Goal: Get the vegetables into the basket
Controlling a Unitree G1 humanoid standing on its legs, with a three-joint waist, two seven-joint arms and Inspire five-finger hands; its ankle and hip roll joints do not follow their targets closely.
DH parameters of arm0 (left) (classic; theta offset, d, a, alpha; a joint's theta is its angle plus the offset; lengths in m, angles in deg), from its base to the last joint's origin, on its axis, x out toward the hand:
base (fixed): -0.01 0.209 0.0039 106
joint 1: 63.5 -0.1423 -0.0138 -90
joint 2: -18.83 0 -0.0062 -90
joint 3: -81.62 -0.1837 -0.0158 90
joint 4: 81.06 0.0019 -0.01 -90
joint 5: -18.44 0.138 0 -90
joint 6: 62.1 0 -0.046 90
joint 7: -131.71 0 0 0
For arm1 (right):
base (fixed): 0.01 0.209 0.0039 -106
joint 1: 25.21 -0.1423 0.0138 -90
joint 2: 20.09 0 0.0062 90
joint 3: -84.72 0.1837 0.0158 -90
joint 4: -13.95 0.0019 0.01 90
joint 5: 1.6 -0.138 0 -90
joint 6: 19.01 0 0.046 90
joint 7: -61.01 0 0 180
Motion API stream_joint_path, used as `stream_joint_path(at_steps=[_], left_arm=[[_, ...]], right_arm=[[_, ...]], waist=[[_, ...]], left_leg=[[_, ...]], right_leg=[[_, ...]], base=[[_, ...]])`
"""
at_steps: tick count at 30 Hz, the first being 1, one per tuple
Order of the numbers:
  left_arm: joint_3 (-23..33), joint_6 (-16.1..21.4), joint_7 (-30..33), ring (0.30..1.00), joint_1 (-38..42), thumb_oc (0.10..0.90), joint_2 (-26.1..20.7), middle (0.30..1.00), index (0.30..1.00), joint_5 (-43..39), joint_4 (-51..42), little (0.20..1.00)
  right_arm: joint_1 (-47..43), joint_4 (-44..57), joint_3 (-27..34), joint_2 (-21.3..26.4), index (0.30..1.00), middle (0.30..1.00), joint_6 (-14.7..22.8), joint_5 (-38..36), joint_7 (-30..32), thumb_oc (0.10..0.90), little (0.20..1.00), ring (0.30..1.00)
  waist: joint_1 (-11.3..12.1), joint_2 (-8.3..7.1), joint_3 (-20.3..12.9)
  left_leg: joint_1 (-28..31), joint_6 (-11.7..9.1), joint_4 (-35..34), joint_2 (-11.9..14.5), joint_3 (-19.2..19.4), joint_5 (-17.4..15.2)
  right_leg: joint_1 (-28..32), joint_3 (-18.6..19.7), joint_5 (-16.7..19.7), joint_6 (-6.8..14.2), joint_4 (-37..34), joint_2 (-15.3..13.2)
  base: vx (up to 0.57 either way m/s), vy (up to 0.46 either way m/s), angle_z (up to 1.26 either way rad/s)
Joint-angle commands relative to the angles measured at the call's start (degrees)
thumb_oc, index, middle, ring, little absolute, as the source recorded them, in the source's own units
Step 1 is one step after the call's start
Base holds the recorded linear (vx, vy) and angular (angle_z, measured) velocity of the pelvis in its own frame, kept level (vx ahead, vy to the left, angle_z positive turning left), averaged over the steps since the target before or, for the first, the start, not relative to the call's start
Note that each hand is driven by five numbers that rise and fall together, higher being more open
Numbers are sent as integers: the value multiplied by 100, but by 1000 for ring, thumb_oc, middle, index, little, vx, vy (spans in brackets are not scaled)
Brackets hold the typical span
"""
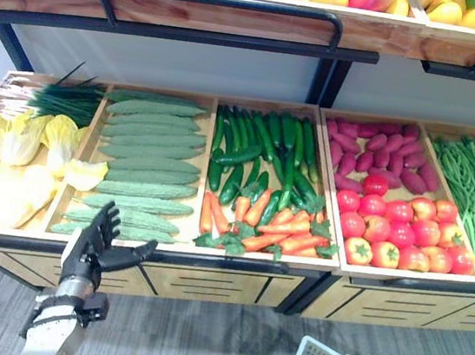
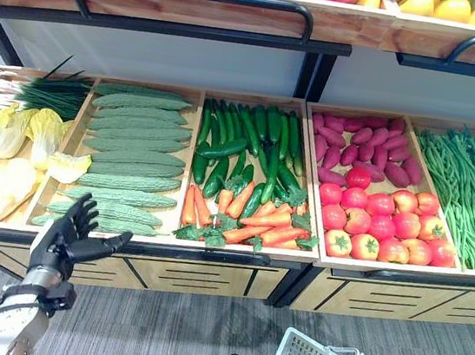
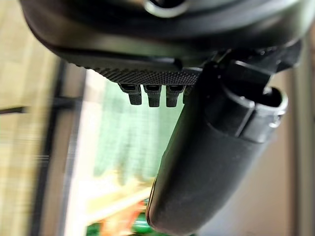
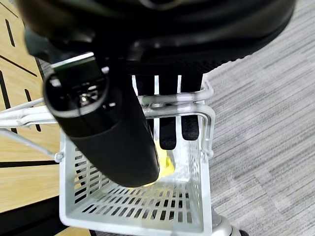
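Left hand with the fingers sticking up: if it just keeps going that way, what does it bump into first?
Probably the bumpy green cucumbers in the tray just beyond the open left hand. Its fingers point up and forward at the front ones, though depth is hard to judge.

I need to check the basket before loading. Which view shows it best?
The right wrist view: the white basket shows its slotted walls, its wire handles under the right hand, whose fingers curl round them, and something yellow inside. Both eye views catch just its top at the bottom edge. The left wrist view faces the vegetable shelf.
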Motion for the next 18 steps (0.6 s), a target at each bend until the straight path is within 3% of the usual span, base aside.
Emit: stream_joint_path(at_steps=[1, 6, 9, 18], left_arm=[[380, 714, 16, 1000, 502, 900, -270, 1000, 1000, -29, -769, 1000], [56, 757, -91, 1000, 975, 900, -638, 1000, 1000, 240, -1093, 1000], [-860, 577, -283, 1000, 2114, 900, -1021, 1000, 1000, 595, -883, 1000], [-2170, 352, -291, 1000, 3757, 900, -1010, 1000, 1000, 1508, 251, 1000]], right_arm=[[-143, -427, -325, 318, 300, 300, 177, -157, 140, 400, 300, 300], [-303, -348, -518, 320, 300, 300, 223, -47, 165, 400, 300, 300], [-571, -283, -797, 352, 300, 300, 209, 137, 162, 400, 300, 300], [-769, -158, -1038, 206, 300, 300, 207, 208, 239, 400, 300, 300]], waist=[[-100, -225, -299], [-119, -215, -305], [-289, -151, -365], [-594, 19, -396]], left_leg=[[-276, -387, 27, 165, -198, 12], [-210, -383, 27, 172, -162, -20], [-147, -394, 27, 188, -58, -51], [-101, -382, 27, 207, 113, -77]], right_leg=[[361, -45, -732, 429, 61, -222], [414, -14, -732, 439, 69, -220], [407, 61, -722, 463, 91, -227], [333, 272, -701, 494, 105, -223]], base=[[0, 0, 0], [0, 0, 0], [11, -3, -4], [-1, -17, -15]])
